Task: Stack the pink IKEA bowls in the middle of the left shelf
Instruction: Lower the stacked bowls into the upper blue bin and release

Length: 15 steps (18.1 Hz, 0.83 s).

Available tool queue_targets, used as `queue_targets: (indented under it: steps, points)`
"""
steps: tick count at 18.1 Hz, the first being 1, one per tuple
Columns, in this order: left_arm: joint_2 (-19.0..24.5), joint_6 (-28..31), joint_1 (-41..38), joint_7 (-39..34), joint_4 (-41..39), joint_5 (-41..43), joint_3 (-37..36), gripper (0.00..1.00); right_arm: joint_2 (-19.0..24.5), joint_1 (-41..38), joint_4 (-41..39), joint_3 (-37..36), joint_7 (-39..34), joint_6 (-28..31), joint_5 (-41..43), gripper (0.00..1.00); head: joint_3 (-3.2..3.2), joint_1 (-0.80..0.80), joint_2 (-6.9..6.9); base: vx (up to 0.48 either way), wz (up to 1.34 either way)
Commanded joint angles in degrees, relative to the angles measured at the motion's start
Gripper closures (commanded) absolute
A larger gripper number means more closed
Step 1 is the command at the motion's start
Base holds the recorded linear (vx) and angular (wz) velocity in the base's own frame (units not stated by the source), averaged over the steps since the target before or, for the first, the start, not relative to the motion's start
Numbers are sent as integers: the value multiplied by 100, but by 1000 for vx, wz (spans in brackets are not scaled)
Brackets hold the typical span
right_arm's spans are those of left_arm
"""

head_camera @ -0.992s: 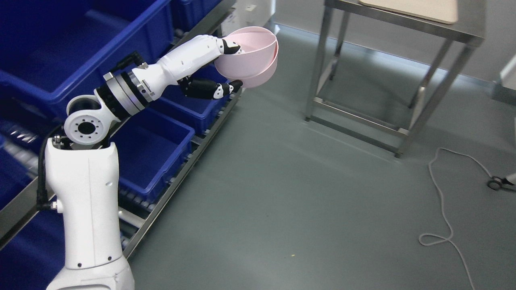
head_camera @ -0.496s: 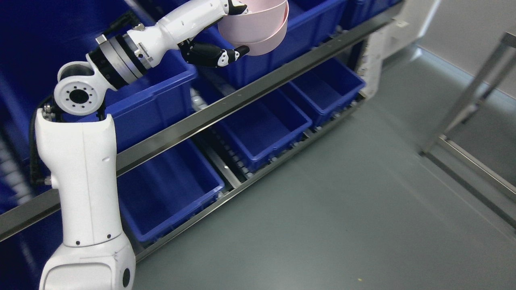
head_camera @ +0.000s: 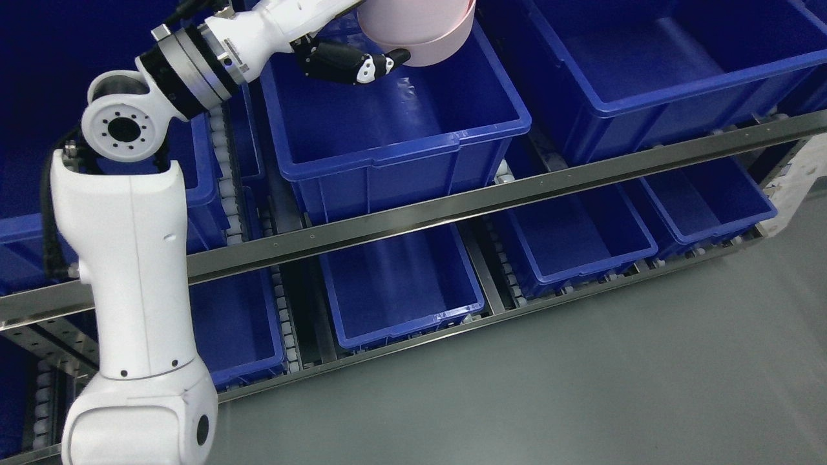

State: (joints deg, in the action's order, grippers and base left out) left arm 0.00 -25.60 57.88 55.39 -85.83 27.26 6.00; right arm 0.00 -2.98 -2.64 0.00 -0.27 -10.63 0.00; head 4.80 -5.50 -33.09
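Observation:
My left hand (head_camera: 362, 48) is shut on a stack of two pink bowls (head_camera: 420, 32) at the top of the head view. The bowls' tops are cut off by the picture's upper edge. Black fingers (head_camera: 352, 64) curl under the lower bowl. The bowls hang above the open blue bin (head_camera: 394, 148) on the shelf's middle level. That bin looks empty. My white left arm (head_camera: 129, 258) rises from the lower left.
The shelf has a steel front rail (head_camera: 517, 194) running across. Another large blue bin (head_camera: 646, 71) sits to the right on the same level. Several smaller blue bins (head_camera: 400, 297) sit on the lower level. Grey floor (head_camera: 581, 387) lies in front.
The camera has swung left, so the steel table and cable have left the picture and the shelf faces me squarely. My left hand still holds the bowls, now over the middle bin.

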Motion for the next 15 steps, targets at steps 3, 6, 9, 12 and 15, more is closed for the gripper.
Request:
queue_targets:
  steps: [3,6,9,12,15]
  points:
    - [100,2,215,-2,189,262,-72,94,-100,-1,0,-53,10,0,-44,0,0,0,0,39,85]
    - [100,2,373,-2,400,271,-29,94,-100,-1,0,-53,10,0,-44,0,0,0,0,11,-11]
    - [100,2,444,-2,645,315,-11,94,-100,-1,0,-53,1,0,-44,0,0,0,0,1,-7]
    - [446,2,426,-11,970,525,138,94,-100,-1,0,-61,10,0,-44,0,0,0,0,-5,-1]
    - [1079,2,374,-20,1497,631,428,94,-100,-1,0,-61,10,0,-44,0,0,0,0,-14,-18]
